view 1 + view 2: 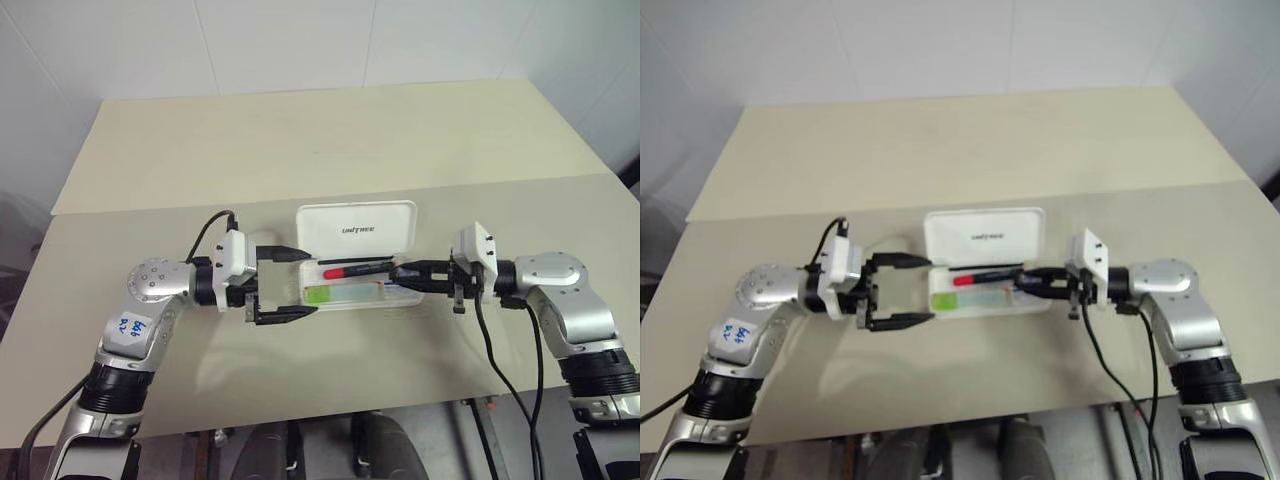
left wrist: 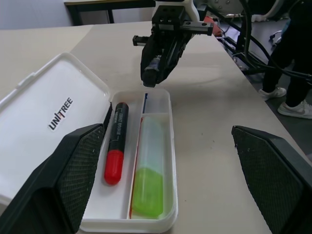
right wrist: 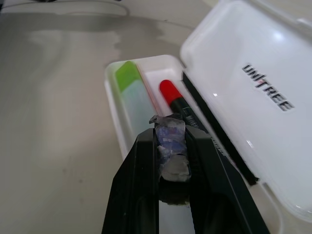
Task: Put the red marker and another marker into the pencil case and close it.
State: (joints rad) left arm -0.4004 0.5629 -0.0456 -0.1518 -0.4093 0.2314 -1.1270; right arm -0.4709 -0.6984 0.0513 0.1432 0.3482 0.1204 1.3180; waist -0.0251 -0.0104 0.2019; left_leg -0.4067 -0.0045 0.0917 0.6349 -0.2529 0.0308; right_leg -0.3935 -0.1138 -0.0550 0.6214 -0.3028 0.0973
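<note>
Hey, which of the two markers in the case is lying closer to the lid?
The red marker, with its red cap and black barrel, lies in the compartment beside the raised lid. The green highlighter lies in the other compartment of the pencil case, away from the hinge.

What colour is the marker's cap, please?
Bright red cap on a black barrel; clearest in the left wrist view.

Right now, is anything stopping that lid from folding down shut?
Possibly. The right gripper, shut, hangs over the pencil case tray's end, in the lid's path. The red marker and green highlighter lie flat inside.
</note>
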